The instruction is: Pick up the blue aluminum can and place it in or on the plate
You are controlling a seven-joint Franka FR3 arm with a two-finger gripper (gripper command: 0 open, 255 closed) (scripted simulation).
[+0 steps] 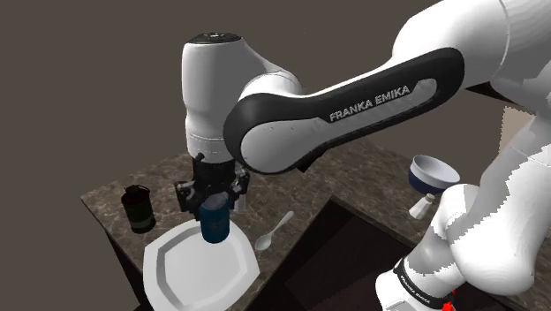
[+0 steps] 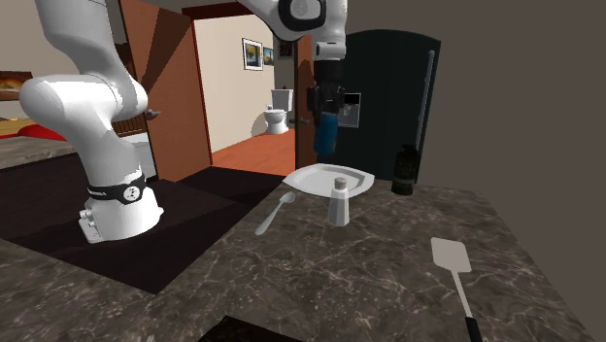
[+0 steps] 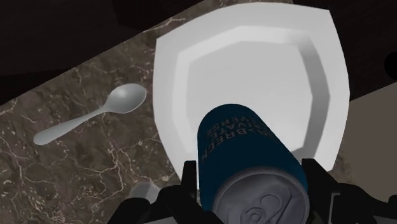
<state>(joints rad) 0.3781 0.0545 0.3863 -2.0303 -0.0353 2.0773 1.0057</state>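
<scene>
Nearest the wrist camera, the gripper (image 3: pixel 249 173) has its two black fingers closed on opposite sides of the blue can (image 3: pixel 245 140), with the silver lid end towards the hand. You are holding it upright in the air, just above the white plate (image 3: pixel 254 63) and over its middle, not its edge. Expect it to be light, thin-walled and smooth (easy to dent, easy to slip), so the upper-body grip looks sound; squeeze no harder. A spoon (image 3: pixel 95 116) lies beside the plate, to its right in the shoulder view.
</scene>
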